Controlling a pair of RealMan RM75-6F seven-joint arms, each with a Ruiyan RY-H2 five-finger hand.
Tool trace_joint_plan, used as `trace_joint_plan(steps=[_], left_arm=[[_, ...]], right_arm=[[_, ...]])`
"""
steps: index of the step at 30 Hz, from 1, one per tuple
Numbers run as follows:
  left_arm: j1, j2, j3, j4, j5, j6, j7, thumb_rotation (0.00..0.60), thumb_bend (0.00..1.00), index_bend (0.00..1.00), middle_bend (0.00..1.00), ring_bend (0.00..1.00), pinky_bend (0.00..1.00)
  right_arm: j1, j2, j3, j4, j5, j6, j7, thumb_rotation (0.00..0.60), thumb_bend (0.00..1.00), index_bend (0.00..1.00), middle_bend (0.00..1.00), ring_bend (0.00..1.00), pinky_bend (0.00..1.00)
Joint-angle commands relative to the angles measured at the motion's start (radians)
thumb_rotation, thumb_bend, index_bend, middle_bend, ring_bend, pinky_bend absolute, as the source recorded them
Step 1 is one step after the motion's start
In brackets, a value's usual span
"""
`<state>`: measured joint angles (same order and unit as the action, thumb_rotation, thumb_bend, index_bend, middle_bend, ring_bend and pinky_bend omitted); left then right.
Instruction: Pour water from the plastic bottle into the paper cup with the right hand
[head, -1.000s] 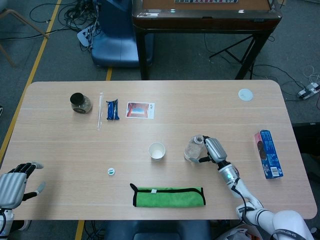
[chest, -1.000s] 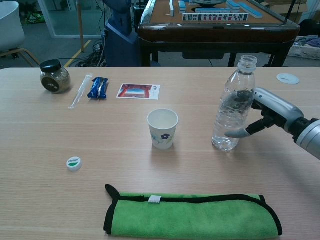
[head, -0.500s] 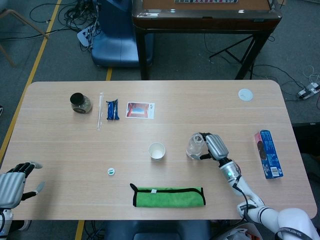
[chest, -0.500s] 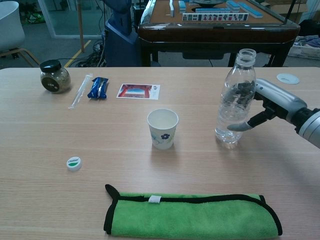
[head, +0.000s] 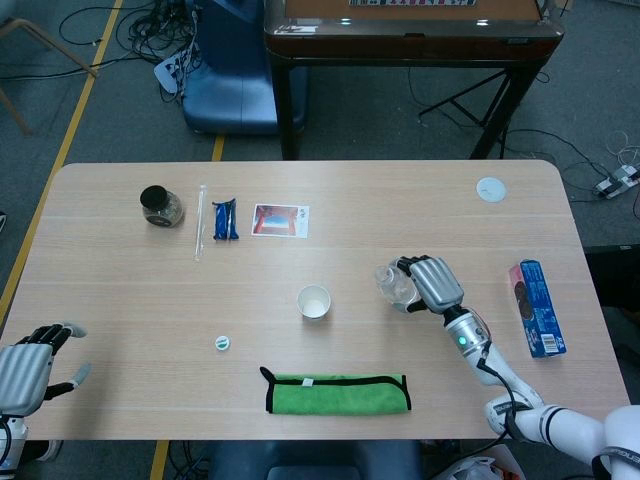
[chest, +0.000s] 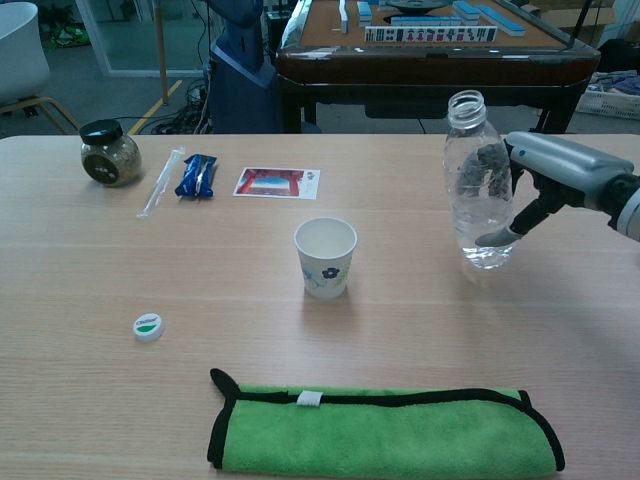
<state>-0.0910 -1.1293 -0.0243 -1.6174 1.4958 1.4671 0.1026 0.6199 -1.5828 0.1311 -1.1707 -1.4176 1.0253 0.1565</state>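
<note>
Toward the right half of the desk (chest: 120, 290), the uncapped plastic bottle (chest: 478, 180) is gripped by the fingers (chest: 497, 236) of the right hand (chest: 560, 180) and held slightly tilted, clear of the surface. The paper cup (chest: 325, 257) stands upright near the middle. The left hand (head: 28, 368) is held open-fingered at the near left corner, grasping nothing.

left hand (head: 25, 372) cut by frame edge (chest view misses it), card (head: 280, 220) print unreadable
</note>
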Motion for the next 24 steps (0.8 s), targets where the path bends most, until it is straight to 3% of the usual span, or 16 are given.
trace_joint_plan(steps=[1,8,24], left_arm=[[0.000,0.000,0.000,-0.001,0.001,0.001,0.000,0.600,0.23,0.38,0.33,0.32,0.50],[0.000,0.001,0.000,-0.001,-0.001,0.000,0.001,0.600,0.23,0.38,0.33,0.32,0.50],[0.004,0.014,-0.005,-0.015,-0.005,0.010,-0.011,0.600,0.23,0.38,0.33,0.32,0.50]], right_arm=[[0.023,0.081,0.026,-0.117,0.097,-0.081,-0.182,0.600,0.27,0.53,0.60,0.47,0.46],[0.053,0.121,0.053,-0.223,0.220,-0.118,-0.405,0.600,0.29,0.53,0.60,0.47,0.46],[0.135,0.134,0.068,-0.357,0.408,-0.090,-0.733,0.600,0.32,0.55,0.60,0.48,0.47]])
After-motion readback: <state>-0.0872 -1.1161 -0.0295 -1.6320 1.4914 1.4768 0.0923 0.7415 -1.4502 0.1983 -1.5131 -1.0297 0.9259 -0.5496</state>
